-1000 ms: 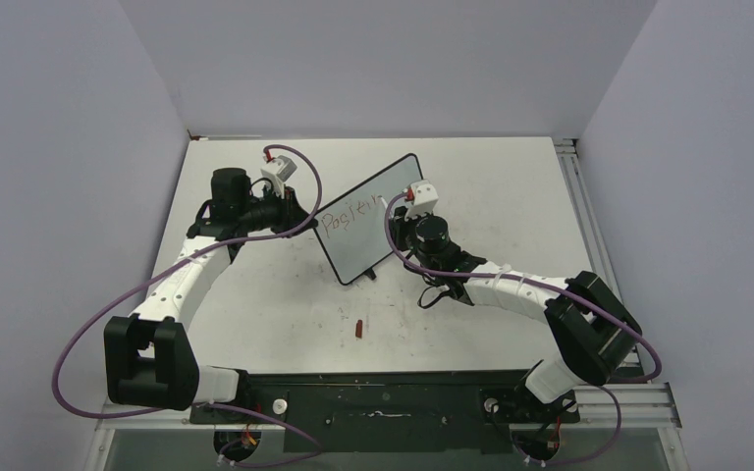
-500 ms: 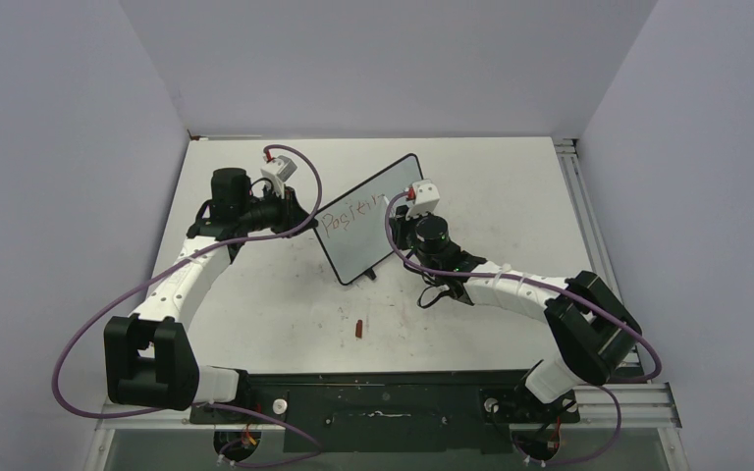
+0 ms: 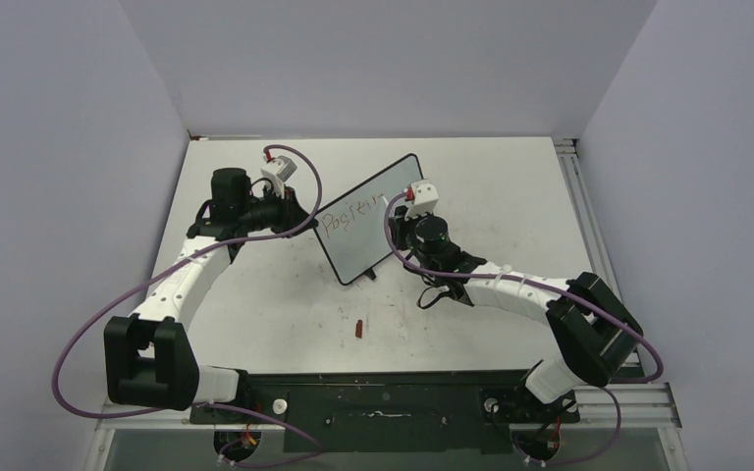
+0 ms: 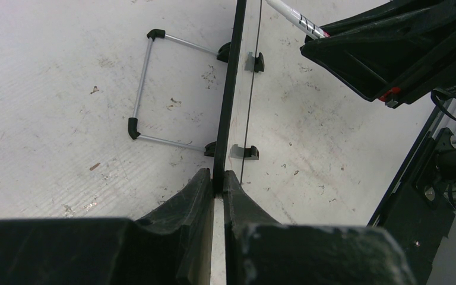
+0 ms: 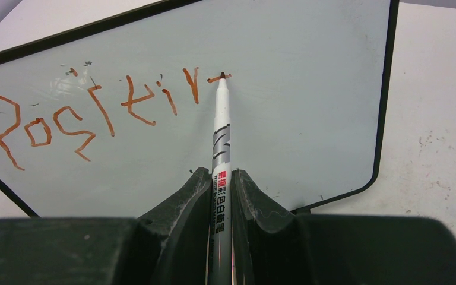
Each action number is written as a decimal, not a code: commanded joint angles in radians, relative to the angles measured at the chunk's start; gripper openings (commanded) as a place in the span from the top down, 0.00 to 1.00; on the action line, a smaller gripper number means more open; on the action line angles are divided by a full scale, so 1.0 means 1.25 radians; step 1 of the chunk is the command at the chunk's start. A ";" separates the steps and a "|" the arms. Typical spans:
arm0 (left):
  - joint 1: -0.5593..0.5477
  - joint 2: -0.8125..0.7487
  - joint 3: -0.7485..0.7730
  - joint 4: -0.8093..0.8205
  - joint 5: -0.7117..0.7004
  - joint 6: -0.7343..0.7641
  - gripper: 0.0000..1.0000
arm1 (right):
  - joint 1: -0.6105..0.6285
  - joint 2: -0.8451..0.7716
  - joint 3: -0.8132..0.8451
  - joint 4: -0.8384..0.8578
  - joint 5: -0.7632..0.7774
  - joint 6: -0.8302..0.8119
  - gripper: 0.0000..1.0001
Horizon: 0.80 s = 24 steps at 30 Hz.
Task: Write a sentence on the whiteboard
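Writing is midway: the whiteboard (image 3: 368,221) stands propped mid-surface (image 3: 511,186), its edge clamped by the left pincer (image 4: 218,190), while the right pincer (image 5: 219,178) grips a marker (image 5: 221,136) whose tip touches the unfinished sentence (image 5: 95,113), so the next stroke likely needs light, steady pressure.

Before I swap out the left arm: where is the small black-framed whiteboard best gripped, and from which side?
Take the small black-framed whiteboard by its thin frame, edge-on from its left end, one finger on each face, as the left pincer does. It stands upright, thin; the silver wire stand fills the back, and the white marker in the right pincer works the front.
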<state>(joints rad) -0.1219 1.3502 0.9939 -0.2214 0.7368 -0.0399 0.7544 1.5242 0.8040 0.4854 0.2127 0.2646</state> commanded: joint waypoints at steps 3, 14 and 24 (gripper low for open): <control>0.003 -0.014 0.026 0.027 0.006 0.014 1.00 | 0.008 -0.016 0.034 0.059 -0.001 -0.013 0.95; 0.003 -0.013 0.026 0.028 0.007 0.013 1.00 | 0.010 -0.011 0.045 0.068 -0.001 -0.020 0.95; 0.003 -0.013 0.026 0.027 0.009 0.013 1.00 | 0.010 0.022 0.061 0.049 -0.007 -0.018 0.95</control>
<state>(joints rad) -0.1219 1.3502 0.9939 -0.2214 0.7372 -0.0399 0.7609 1.5375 0.8398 0.5022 0.2111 0.2459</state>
